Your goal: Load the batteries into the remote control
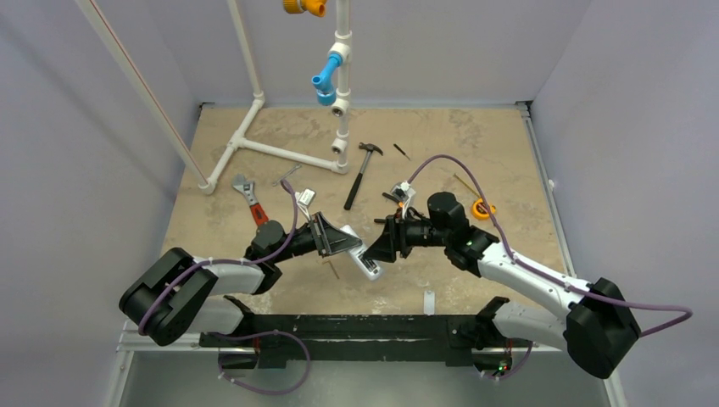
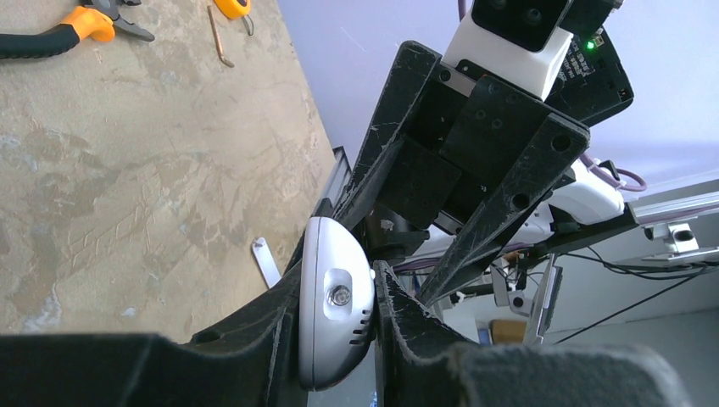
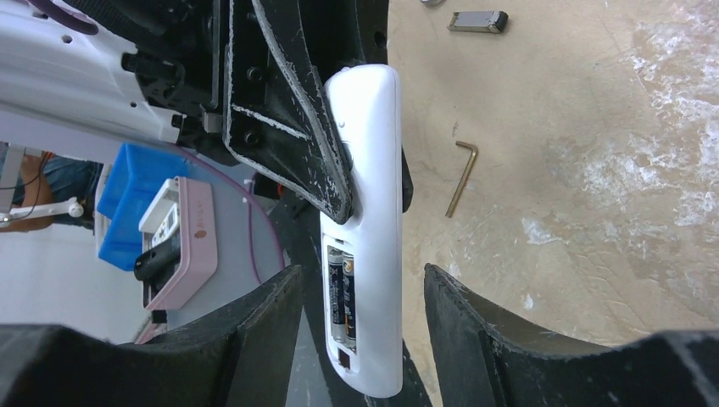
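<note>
Clerk: Progress on the loading, please.

Checker: Batteries [image 3: 341, 297], two, dark. Both lay side by side inside the open bay at one end of the remote control [image 3: 373, 153]. Loading proper looked done or very nearly so. Whether each cell was fully seated could not be told.

Clerk: Outstanding items?

Checker: Cover, one. A small white strip [image 1: 428, 300], judged to be the bay lid, lay on the desk [image 1: 475, 153] near the arm bases, well apart from the handset. The bay was uncovered. Refitting that lid was probably all that remained, if it counted under the task.

Clerk: Location of handset?

Checker: It was held up off the desk, between the two arms and towards the near edge. The left claw [image 2: 339, 318] was pinched on it, gripping the half away from the bay. The right claw [image 3: 360, 284] stood spread, one finger on each side of the battery end, touching neither side as far as the wrist view showed.

Clerk: Condition?

Checker: Casing was slim, white and glossy with rounded ends, its back face turned to the right wrist camera. A small clear lens sat on the end facing the left wrist camera. The batteries bore pale lettering, too small to read.
</note>
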You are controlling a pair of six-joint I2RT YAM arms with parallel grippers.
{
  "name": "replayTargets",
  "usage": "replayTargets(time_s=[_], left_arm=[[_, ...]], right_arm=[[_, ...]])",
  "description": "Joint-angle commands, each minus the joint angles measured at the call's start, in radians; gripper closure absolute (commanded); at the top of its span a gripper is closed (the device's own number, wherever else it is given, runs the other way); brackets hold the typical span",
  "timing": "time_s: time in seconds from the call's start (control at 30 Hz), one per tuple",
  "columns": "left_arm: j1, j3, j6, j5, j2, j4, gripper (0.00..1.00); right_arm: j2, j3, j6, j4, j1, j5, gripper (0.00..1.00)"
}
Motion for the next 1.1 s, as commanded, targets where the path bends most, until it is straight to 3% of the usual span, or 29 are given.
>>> replayTargets(time_s=[0.0,0.3,0.63,0.97,1.07], left_arm=[[-0.005,0.031,0.026,0.01,-0.015,0.04,1.0],[-0.004,0.031,0.027,0.01,-0.017,0.037,1.0],[-0.004,0.029,0.025,0.011,-0.017,0.045,1.0],[-0.005,0.031,0.026,0.006,-0.018,0.036,1.0],[-0.005,0.031,0.027,0.006,-0.018,0.033,1.0]], right_arm=[[0.013,0.012,-0.013,0.006,-0.002,-0.025,0.47],[0.052,0.027,-0.027,-0.033,-0.002,-0.005,0.52],[0.082,0.037,-0.028,-0.051,-0.002,0.019,0.84],[0.085,0.074,-0.091,-0.176,0.0,0.186,0.99],[0.085,0.081,-0.105,-0.209,0.0,0.232,1.0]])
